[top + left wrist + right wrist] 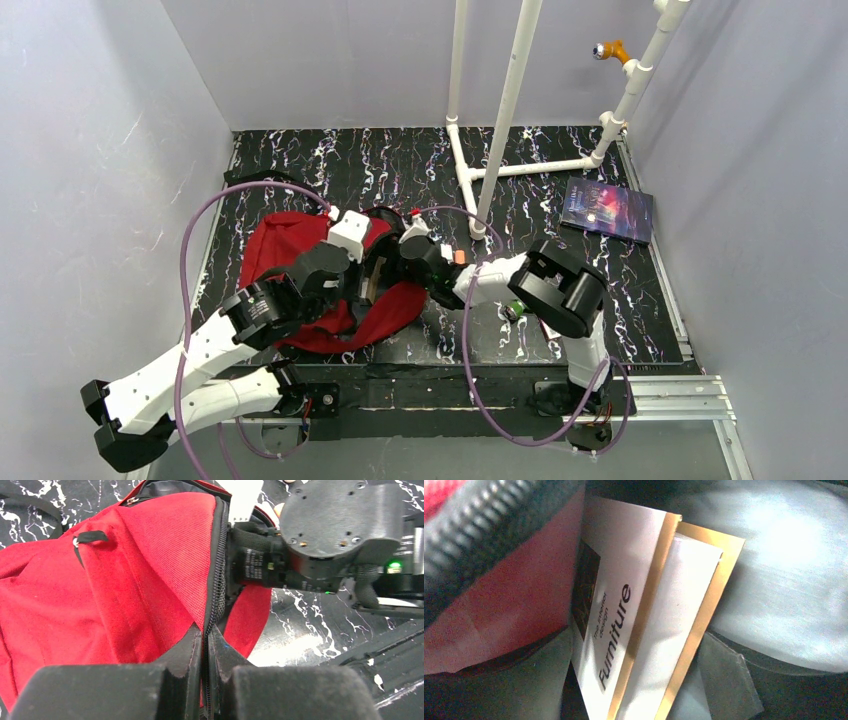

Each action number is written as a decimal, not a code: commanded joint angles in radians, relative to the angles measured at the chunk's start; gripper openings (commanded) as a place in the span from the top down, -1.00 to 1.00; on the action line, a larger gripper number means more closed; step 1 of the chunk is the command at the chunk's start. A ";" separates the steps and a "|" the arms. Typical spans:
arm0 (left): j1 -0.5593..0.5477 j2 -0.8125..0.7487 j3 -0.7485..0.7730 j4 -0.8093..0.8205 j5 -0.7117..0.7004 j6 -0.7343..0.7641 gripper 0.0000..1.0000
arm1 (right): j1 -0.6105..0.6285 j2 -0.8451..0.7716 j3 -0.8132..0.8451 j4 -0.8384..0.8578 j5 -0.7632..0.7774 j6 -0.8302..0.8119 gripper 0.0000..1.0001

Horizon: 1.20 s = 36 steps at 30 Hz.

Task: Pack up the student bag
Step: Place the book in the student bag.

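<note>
The left gripper [205,639] is pinched tight. Its two black fingers [180,655] press together on the black zipper edge [218,575] of the student bag [125,585], so the rim of the bag's mouth runs up and away from the fingertips. On one side of that pinched rim the red mesh fabric spreads wide, with a small black pull tab [90,536] farther out on it. On the other side, just past the rim, the wrist of the right arm [340,525] reaches into the opening. The right gripper [636,645] is down inside the bag's mouth, its dark fingers [724,680] standing on either side of a thin booklet [624,605] with a white cover, gold edges and the word "Furniture" printed along it. The fingers lie close to the booklet, but whether they press it or stand free of it cannot be told. Out past one finger are the bag's red wall and coarse zipper teeth, and past the other is pale grey lining [784,580]. From above, both grippers meet at the bag's open side, with the bag lying flat on the black marbled table [400,160] just ahead of the left arm's base. Well away from the right gripper, toward the table's far right corner, lies a dark blue book [607,211], and a white pipe frame [510,110] stands on the table between that book and the bag.
</note>
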<state>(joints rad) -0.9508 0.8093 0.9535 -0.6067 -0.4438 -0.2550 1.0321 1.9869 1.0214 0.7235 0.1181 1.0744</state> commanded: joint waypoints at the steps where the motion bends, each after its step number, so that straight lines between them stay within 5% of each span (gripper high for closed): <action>1: 0.003 -0.026 -0.011 0.026 -0.095 -0.019 1.00 | -0.001 -0.128 -0.028 -0.113 0.056 -0.108 -0.97; 13: 0.003 -0.016 -0.026 0.036 -0.187 -0.021 1.00 | -0.004 -0.326 -0.037 -0.422 0.040 -0.344 -0.97; 17: 0.003 0.010 -0.027 0.008 -0.249 -0.069 1.00 | 0.001 -0.399 0.054 -0.705 0.088 -0.527 -0.92; 24: 0.002 0.055 -0.046 0.021 -0.240 -0.104 1.00 | 0.002 -0.748 -0.065 -0.878 0.110 -0.845 -0.97; 29: 0.003 0.095 -0.055 0.041 -0.210 -0.102 1.00 | -0.006 -0.988 -0.222 -1.022 0.446 -0.856 -0.97; 32: 0.003 0.101 -0.057 0.041 -0.176 -0.103 1.00 | -0.020 -1.081 -0.266 -1.167 0.706 -0.698 -0.97; 36: 0.003 0.092 -0.071 0.047 -0.162 -0.113 1.00 | -0.077 -1.198 -0.359 -1.216 0.859 -0.505 -0.97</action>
<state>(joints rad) -0.9508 0.9169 0.9035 -0.5720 -0.6090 -0.3454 1.0050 0.8738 0.7223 -0.3676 0.6876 0.3817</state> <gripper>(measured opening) 0.032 0.983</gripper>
